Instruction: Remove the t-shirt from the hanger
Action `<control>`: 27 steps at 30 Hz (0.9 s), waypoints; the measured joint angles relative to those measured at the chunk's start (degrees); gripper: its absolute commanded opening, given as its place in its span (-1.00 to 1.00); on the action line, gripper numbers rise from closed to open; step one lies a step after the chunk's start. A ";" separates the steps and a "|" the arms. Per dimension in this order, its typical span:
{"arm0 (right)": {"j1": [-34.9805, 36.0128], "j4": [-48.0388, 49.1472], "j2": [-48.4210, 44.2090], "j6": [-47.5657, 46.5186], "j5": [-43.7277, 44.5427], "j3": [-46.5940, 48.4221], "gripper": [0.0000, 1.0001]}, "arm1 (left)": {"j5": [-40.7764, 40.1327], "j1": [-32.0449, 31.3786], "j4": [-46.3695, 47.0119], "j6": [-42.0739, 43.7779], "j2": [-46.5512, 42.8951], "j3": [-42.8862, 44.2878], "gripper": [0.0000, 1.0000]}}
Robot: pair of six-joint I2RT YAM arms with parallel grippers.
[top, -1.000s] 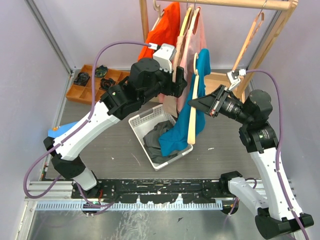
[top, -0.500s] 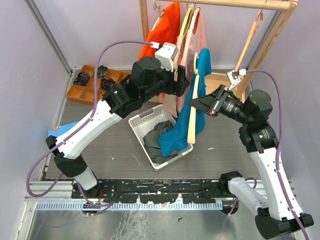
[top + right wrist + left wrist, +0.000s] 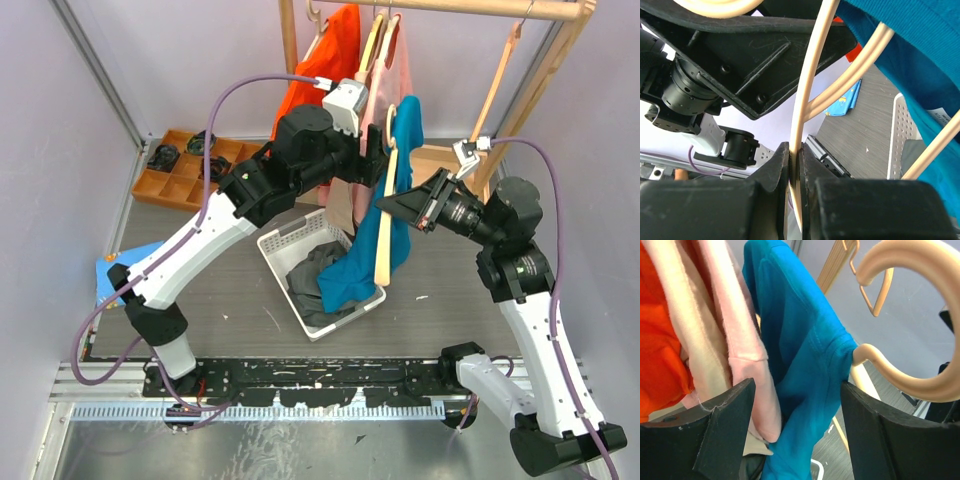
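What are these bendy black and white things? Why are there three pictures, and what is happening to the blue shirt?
Those are two robot arms. Each one ends in a two-fingered pincer. The big picture looks down from above. The other two come from little cameras on the arms' wrists, so you see each pincer's own fingers up close. The right pincer is shut on the wooden hanger that carries the blue t-shirt. The left pincer is open, with the shirt between its fingers. On the table stand a white basket with clothes in it, where the shirt's bottom end hangs, and a wooden tray holding small dark parts.
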 measured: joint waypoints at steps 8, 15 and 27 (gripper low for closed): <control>-0.17 0.74 1.27 -0.37 0.46 0.04 -0.99 | 1.16 0.44 0.37 -0.24 2.80 2.73 0.10; -0.17 0.87 2.10 -0.39 0.50 0.07 -0.99 | 2.12 1.03 0.66 -0.52 4.15 3.82 -0.92; -0.17 0.87 1.97 -0.37 1.22 0.04 -0.99 | 2.23 1.95 0.74 -0.28 4.26 4.81 -0.40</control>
